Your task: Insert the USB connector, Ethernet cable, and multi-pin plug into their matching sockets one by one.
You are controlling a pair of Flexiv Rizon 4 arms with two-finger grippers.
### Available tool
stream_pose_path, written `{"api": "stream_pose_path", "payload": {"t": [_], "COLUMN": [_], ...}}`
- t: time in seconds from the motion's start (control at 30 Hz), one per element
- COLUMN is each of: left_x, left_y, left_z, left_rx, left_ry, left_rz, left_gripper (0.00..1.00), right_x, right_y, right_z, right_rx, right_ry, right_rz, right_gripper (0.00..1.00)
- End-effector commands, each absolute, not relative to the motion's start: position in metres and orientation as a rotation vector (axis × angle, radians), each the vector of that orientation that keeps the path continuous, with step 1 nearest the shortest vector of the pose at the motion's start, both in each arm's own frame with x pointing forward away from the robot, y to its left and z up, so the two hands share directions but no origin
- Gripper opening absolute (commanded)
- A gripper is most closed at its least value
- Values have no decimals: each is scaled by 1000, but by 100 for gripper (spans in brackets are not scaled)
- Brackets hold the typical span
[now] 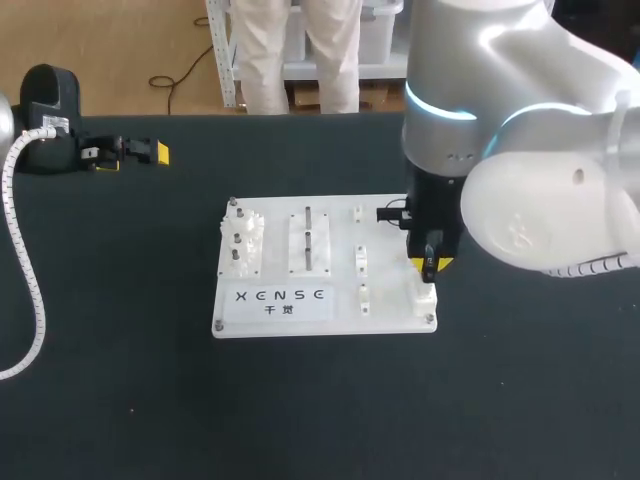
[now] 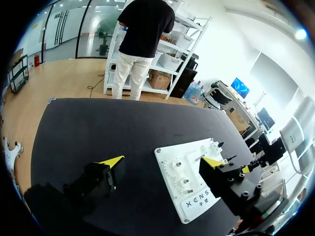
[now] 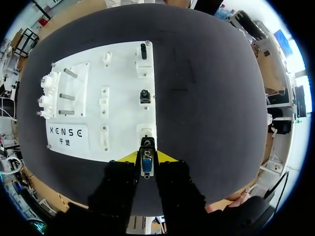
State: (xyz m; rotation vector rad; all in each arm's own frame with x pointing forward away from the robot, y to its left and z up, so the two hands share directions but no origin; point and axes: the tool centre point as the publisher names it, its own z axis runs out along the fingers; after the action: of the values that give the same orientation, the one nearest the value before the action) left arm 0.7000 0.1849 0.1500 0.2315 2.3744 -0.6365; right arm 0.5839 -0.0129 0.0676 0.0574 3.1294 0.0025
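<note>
My right claw (image 3: 146, 158) pinches the plug (image 3: 146, 166) over the board's (image 1: 275, 310) four-o'clock corner. Its socket (image 3: 146, 130) lies just ahead at the fingers' twelve o'clock, and the plug's long axis seems to point at it. The left claw (image 1: 152, 152), spread and empty, sits well apart at ten o'clock; the plug's pins are hidden.

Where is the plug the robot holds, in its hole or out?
Cannot tell. The right gripper grips the multi-pin plug, its tip against the white socket; whether it has gone in is hidden.
</note>
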Motion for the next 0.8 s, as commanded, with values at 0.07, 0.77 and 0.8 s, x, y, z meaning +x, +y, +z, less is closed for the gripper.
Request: {"api": "stream_pose_path", "payload": {"t": [0.07, 0.77, 0.8], "left_x": [700, 700, 700], "left_y": [185, 185, 185], "left_z": [150, 150, 150], "left_rx": [231, 231, 231], "left_ry": [2374, 2374, 2374], "left_rz": [-636, -636, -636], "left_gripper": [100, 100, 100], "right_x": [585, 593, 593], "right_y": [-12, -15, -14], "right_z": [63, 63, 63], "right_rx": [69, 104, 104], "right_ry": [3130, 3130, 3130], "right_rz": [11, 1, 1], "right_gripper": [0, 0, 0]}}
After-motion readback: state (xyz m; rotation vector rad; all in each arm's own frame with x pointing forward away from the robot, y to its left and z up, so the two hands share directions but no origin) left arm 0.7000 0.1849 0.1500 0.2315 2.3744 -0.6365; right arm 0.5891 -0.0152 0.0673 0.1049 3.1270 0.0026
